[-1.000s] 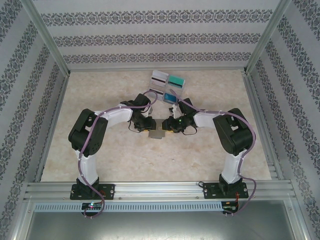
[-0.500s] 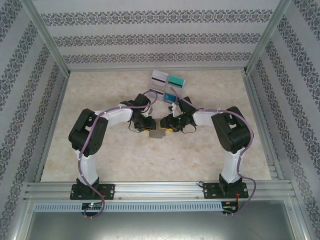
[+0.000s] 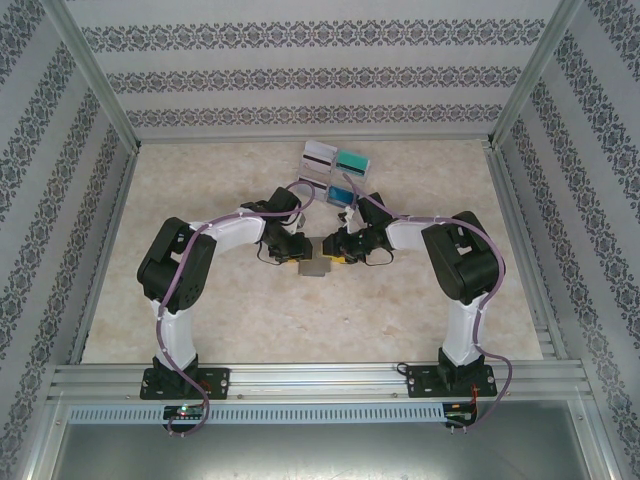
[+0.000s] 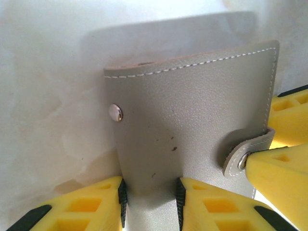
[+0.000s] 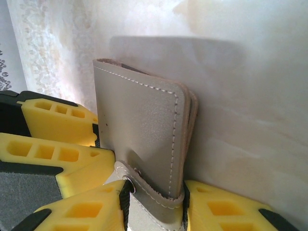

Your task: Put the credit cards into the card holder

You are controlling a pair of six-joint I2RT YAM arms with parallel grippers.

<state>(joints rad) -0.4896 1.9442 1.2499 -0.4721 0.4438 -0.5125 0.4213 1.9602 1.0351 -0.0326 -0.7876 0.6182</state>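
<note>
on the left, the left gripper (image 3: 290, 250) is clamped on one edge of the card holder (image 3: 313, 266), which is shut and lying about flat at the middle of the table (image 3: 200, 320). in the left wrist view the snap strap (image 4: 243, 151) looks fastened, with a yellow finger (image 4: 281, 166) of the other arm touching it. on the right, the right gripper (image 3: 335, 250) is closed over that strap edge. the main risk is a tug of war: if both arms pull at once, the smooth holder may slip from a pad or twist. a pinch over the snap could also keep it shut. the credit cards (image 3: 340, 172) wait in the rack (image 3: 318, 185) behind, well apart.
</note>
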